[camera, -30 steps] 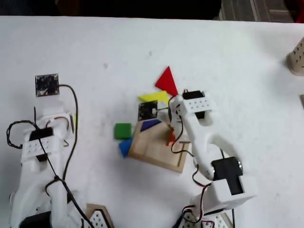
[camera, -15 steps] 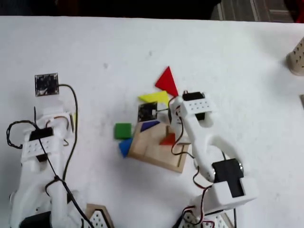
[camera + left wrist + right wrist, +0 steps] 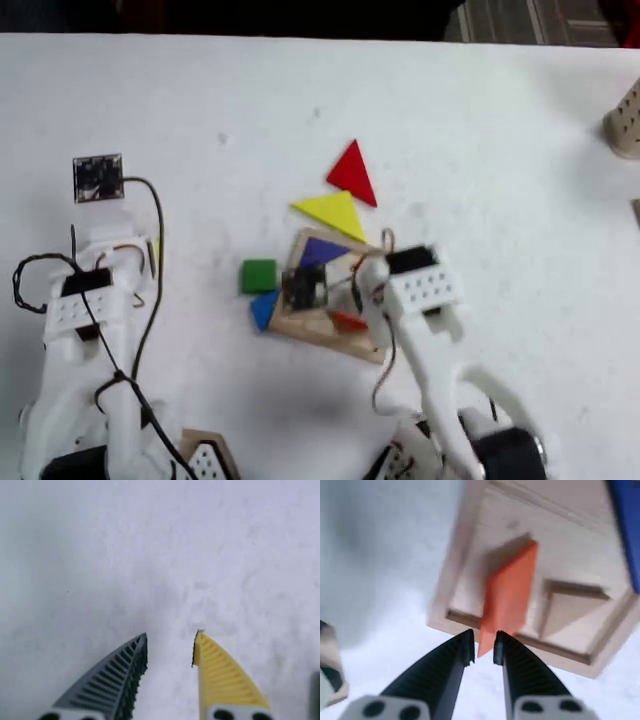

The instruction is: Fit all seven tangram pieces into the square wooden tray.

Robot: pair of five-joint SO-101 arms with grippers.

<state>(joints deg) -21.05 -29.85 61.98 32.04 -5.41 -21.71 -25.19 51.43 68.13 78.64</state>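
Pinching orange piece (image 3: 510, 592), right end effector (image 3: 483, 647)

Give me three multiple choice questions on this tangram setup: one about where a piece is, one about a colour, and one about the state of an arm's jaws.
1. Where is the green square?
A) on the table beside the wooden tray
B) inside the tray
C) in the left jaws

2. What colour is the piece between the right jaws?
A) yellow
B) green
C) orange

3. How do the left jaws stand?
A) shut on a red triangle
B) open over bare table
C) shut on the tray's rim

Answers:
1 A: the high view shows it lying on the table outside the tray's rim.
2 C: the right wrist view shows the orange piece tilted in the tray, with its corner between the jaws.
3 B: the left wrist view shows a gap between the tips, with table behind it.
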